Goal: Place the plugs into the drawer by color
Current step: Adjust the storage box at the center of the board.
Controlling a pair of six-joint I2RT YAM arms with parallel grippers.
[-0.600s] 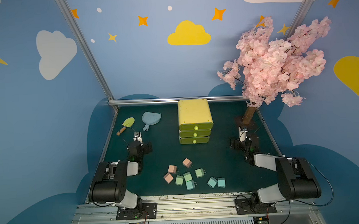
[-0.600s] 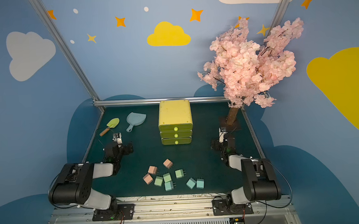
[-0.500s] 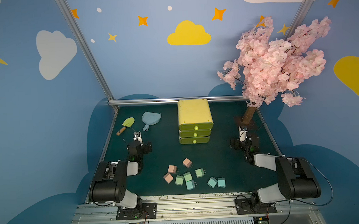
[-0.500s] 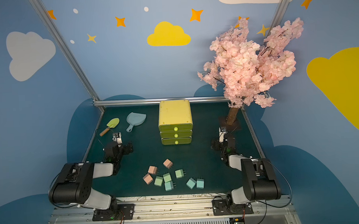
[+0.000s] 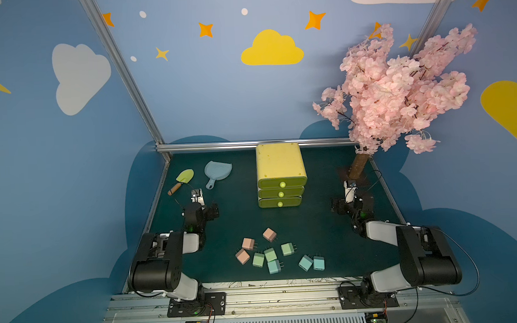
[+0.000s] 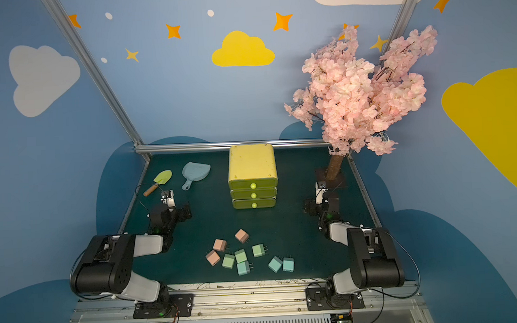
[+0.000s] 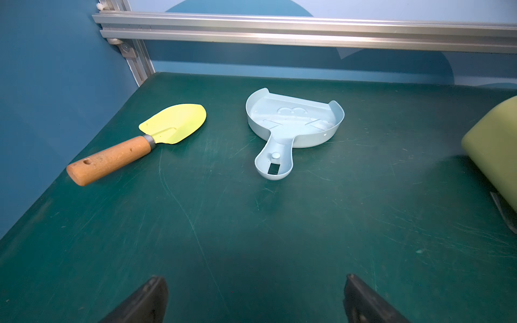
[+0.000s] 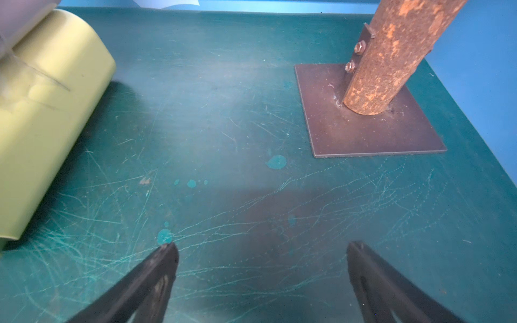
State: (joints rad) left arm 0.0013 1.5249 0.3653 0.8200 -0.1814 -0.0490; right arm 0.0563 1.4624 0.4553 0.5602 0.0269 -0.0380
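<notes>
Fingers [image 7: 148, 299] of your left gripper [image 7: 254, 282] stand spread wide with only bare green mat [image 7: 251, 223] between them; they hold nothing and touch nothing that you can see. Ahead of them in the left wrist view lie a yellow trowel [image 7: 173, 123] with a wooden handle and a pale blue dustpan [image 7: 293, 120], both well apart from the tips. Your right gripper [image 8: 261, 246] is just as wide open, its dark fingers [image 8: 156, 268] empty above scratched mat, with the rusty tree trunk [image 8: 391, 56] and its square base plate [image 8: 363, 134] farther ahead. The plugs [image 5: 270, 254] lie loose on the mat near the front edge, between the two arms and well apart from both grippers: three pink toward the left arm's side, three mint green in the middle with one light blue just beside them, and two more light blue side by side toward the right arm. The drawer chest [image 5: 281, 164] stands at the back centre with all three olive drawers shut.
</notes>
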